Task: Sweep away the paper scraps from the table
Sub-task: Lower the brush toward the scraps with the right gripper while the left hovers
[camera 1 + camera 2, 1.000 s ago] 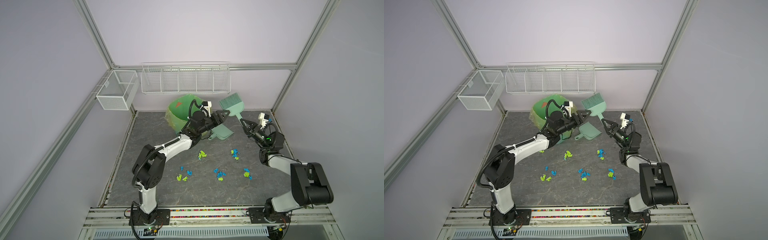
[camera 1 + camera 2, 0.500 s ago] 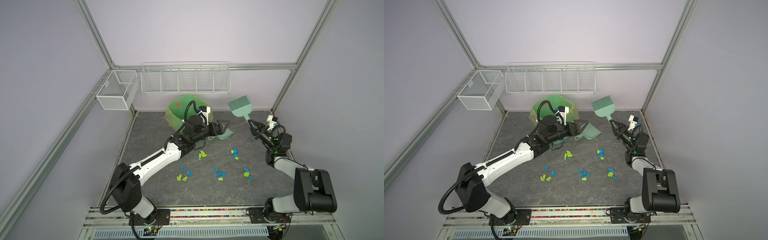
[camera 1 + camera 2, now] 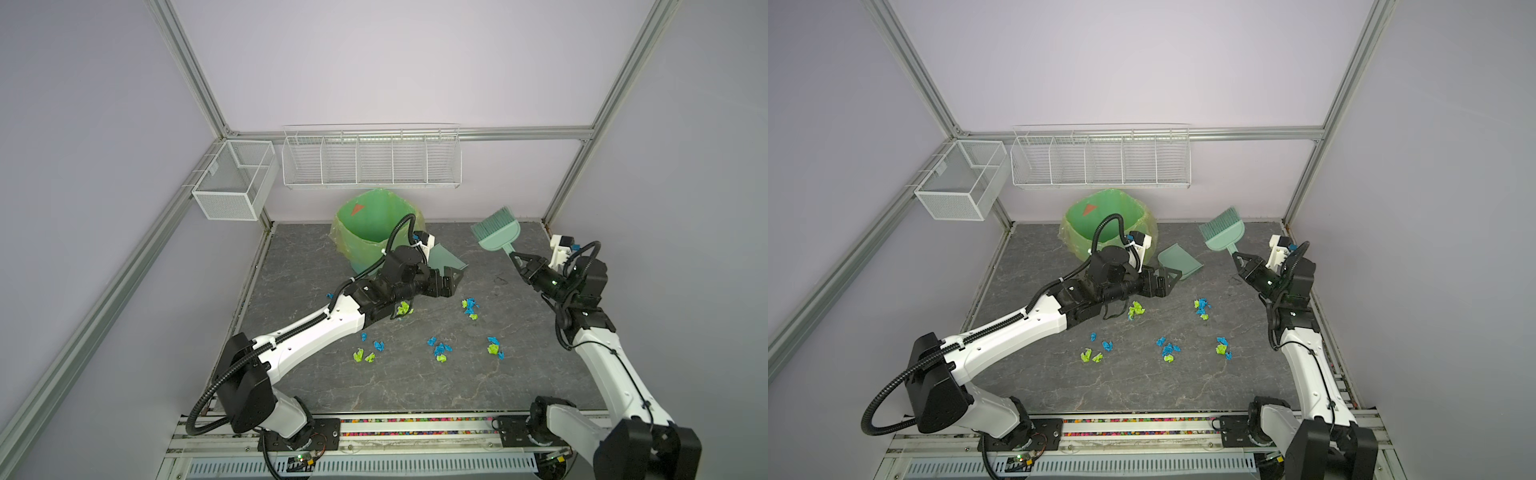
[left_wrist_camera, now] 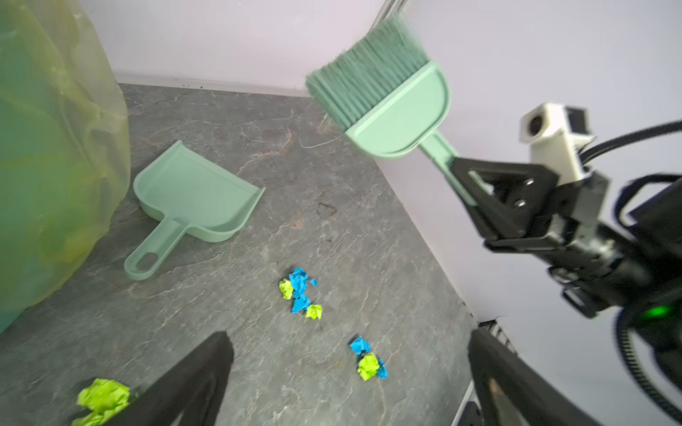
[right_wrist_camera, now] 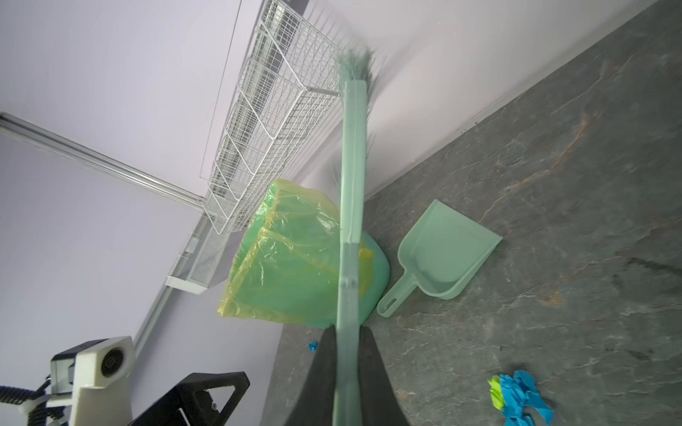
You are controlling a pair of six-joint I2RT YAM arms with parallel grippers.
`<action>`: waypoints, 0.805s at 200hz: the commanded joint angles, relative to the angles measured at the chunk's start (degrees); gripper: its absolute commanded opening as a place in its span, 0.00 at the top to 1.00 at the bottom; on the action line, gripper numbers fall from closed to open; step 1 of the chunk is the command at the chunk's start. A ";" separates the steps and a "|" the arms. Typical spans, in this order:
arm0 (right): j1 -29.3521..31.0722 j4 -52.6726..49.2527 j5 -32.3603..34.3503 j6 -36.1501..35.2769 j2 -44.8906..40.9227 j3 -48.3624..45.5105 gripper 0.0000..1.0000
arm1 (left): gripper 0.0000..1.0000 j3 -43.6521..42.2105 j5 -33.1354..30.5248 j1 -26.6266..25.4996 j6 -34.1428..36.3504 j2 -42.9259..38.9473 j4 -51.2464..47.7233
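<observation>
Lime-green and bright blue against dark grey: paper scraps [image 3: 438, 350] lying loose in small clumps across the middle of the veined table [image 3: 415, 386], plain in both top views. One clump just beside the left forearm, another further right, three more nearer the front rail, and a lone blue wad close to the foot of the bin [image 3: 365, 224].

Mint-green dustpan [image 3: 446, 259] flat on the table just beside that bin, with a green and yellow plastic liner draped over the bin's rim. Handle end close by the bin's base, mouth turned away from it.

Left gripper [image 3: 451, 279] reaching in over the table toward the dustpan, jaws spread wide with nothing between them. From the left wrist camera, two black fingers [image 4: 199, 372] framing bare table and scraps, dustpan [image 4: 195, 191] well ahead of the tips and untouched.

Right gripper [image 3: 517, 259] near the rear right corner, jaws pressed together on the handle of a mint-green hand brush [image 3: 498, 235]. Brush raised clear of the table and tilted, bristles pointing up toward the back wall. From the right wrist camera, handle running straight out between the fingers [image 5: 324, 369].

White wire rack [image 3: 370, 160] on the back wall, mesh basket [image 3: 232, 183] hung on the left rail.
</observation>
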 commanded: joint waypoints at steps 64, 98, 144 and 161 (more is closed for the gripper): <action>-0.14 -16.74 4.63 -14.77 -1.26 0.40 0.93 | 0.00 4.19 -5.71 -3.13 9.29 3.72 -10.60; -0.11 -19.38 5.04 -16.83 -3.08 0.19 0.93 | 0.00 6.85 -5.93 -3.22 12.64 7.68 -14.50; -0.10 -25.07 7.76 -19.80 -8.02 -0.15 0.93 | 0.00 9.21 -10.26 -3.22 15.79 12.26 -15.67; -0.10 -26.02 7.89 -20.44 -9.10 -0.42 0.93 | 0.00 11.15 -11.19 -3.13 16.04 14.26 -16.38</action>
